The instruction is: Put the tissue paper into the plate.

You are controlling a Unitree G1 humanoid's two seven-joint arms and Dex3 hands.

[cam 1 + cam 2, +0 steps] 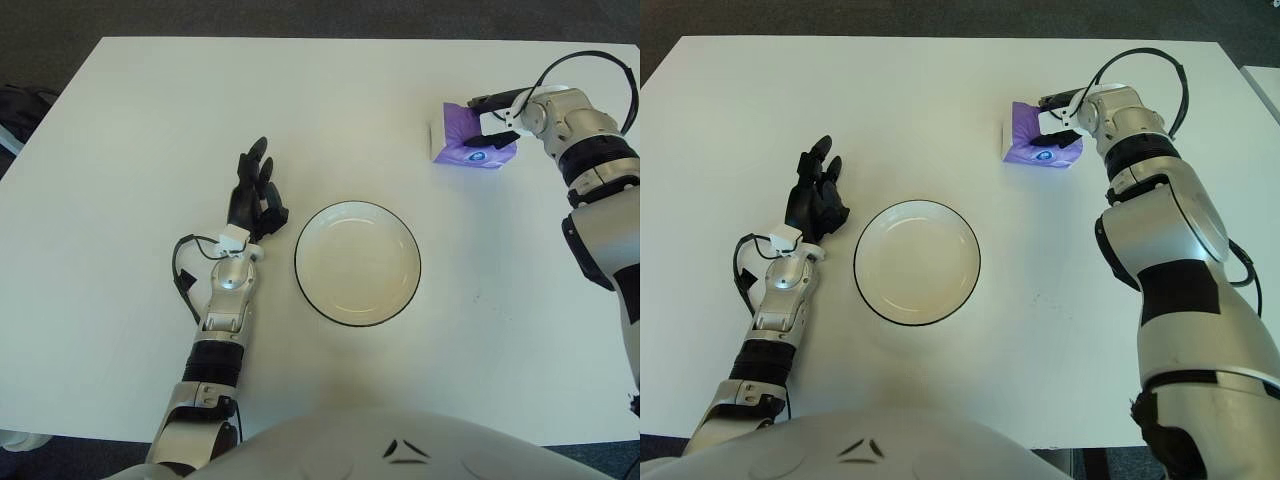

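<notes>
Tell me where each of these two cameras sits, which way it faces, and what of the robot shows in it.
Left eye view: head-mounted, looking forward and down at the white table; shows chest, left hand and right hand.
Right eye view: same head, slightly to the right, same downward aim; shows more of the right arm.
Shared: the plate in the middle, the left hand beside it on its left, and the right hand closed on the purple tissue pack.
</notes>
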